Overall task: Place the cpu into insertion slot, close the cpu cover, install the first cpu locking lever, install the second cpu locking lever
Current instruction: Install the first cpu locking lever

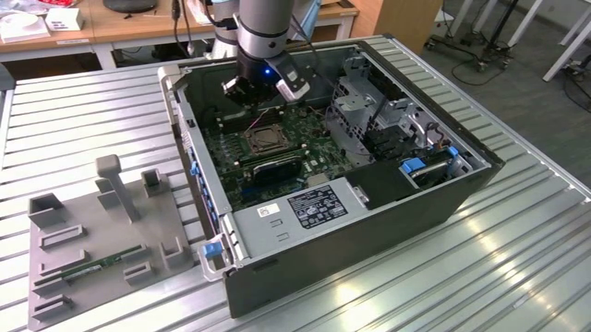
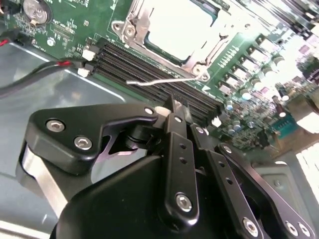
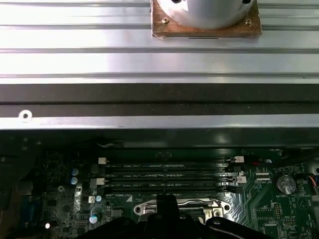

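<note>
In the exterior view the end effector [image 1: 260,104] hangs inside the open computer case [image 1: 369,228], near the insertion slot [image 1: 263,140]; a printed label [image 1: 317,204] nearby is unreadable. In the second wrist view its fingers [image 2: 175,124] are pressed together, gripping nothing, beside a thin wire lever [image 2: 164,80]; the cpu [image 2: 179,25] lies in the slot, framed by the cpu cover [image 2: 130,21]. In the first wrist view memory slots [image 3: 167,174] cross the board.

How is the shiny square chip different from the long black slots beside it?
The cpu is square and pale silver; the memory slots are long, narrow and black. The cpu lies inside a metal frame; the slots look empty. Both sit on the green motherboard.
</note>
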Motion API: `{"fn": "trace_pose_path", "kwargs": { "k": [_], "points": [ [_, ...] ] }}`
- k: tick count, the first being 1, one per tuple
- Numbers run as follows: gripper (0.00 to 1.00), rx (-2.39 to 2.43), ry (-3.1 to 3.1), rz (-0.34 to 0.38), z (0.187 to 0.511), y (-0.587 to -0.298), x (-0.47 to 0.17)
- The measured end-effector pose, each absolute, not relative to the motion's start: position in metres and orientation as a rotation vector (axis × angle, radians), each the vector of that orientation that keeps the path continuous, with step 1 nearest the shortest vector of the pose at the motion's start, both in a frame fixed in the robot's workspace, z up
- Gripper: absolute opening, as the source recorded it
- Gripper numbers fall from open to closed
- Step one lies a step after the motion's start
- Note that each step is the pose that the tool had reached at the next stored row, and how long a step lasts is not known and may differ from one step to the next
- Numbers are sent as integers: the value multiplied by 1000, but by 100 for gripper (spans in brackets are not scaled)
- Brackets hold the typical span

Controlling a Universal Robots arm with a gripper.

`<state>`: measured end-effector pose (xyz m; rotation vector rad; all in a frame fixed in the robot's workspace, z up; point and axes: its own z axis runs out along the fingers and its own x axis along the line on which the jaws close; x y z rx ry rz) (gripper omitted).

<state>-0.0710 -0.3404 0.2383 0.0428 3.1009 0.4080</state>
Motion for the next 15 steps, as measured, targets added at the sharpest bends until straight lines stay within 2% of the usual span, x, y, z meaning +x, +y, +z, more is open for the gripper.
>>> {"fn": "trace_pose_path", "kwargs": {
  "k": [15],
  "points": [
    [11,43,3101,408,227,-338,-63]
  ]
}}
